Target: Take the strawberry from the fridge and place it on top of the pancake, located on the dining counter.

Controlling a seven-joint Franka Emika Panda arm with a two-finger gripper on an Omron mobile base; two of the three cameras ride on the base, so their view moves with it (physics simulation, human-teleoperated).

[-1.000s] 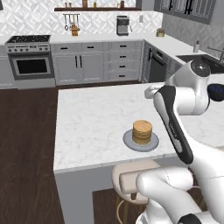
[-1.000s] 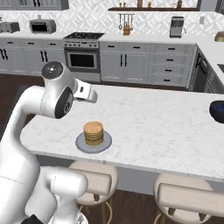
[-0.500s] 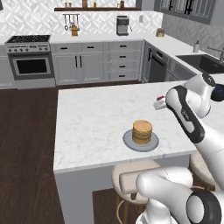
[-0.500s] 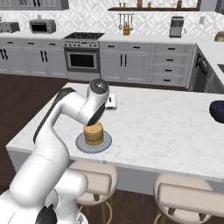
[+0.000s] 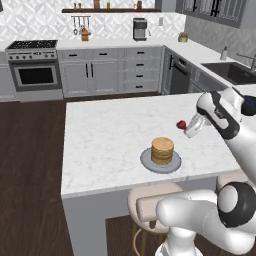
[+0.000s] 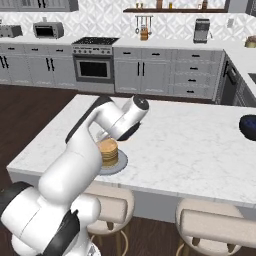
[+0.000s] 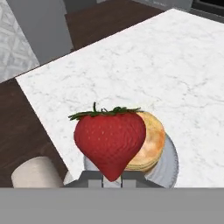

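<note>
In the left base view, the end effector (image 5: 183, 126) hangs above the white marble counter (image 5: 105, 135), grasping the strawberry (image 5: 181, 124), up and to the right of the pancake (image 5: 162, 150) on its grey plate (image 5: 148, 162). In the right base view, the arm crosses in front of the pancake (image 6: 108, 152). In the hand view, the strawberry (image 7: 110, 139) sits clamped, tip down, with the pancake (image 7: 151, 142) behind it.
</note>
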